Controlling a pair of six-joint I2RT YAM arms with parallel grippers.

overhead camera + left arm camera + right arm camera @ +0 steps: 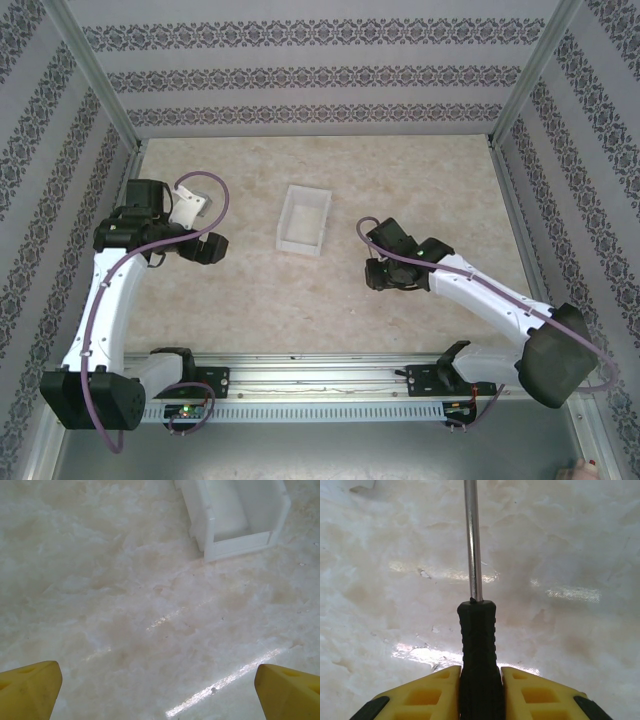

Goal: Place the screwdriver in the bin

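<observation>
The screwdriver [479, 640] has a ribbed black handle clamped between the yellow fingers [427, 695] of my right gripper [480, 692]. Its thin metal shaft [472, 540] points straight ahead over the table. In the top view the right gripper [380, 272] hangs low over the table, to the right of and slightly nearer than the white bin [303, 220]. The bin [240, 542] is open-topped and looks empty. My left gripper [207, 248] sits left of the bin, and its yellow fingertips [27, 690] stand wide apart over bare table.
The beige marbled tabletop [300, 300] is ringed by patterned walls and metal posts [95, 75]. A rail with cable channel [320, 385] runs along the near edge between the arm bases. Purple cables [205, 185] loop over both arms.
</observation>
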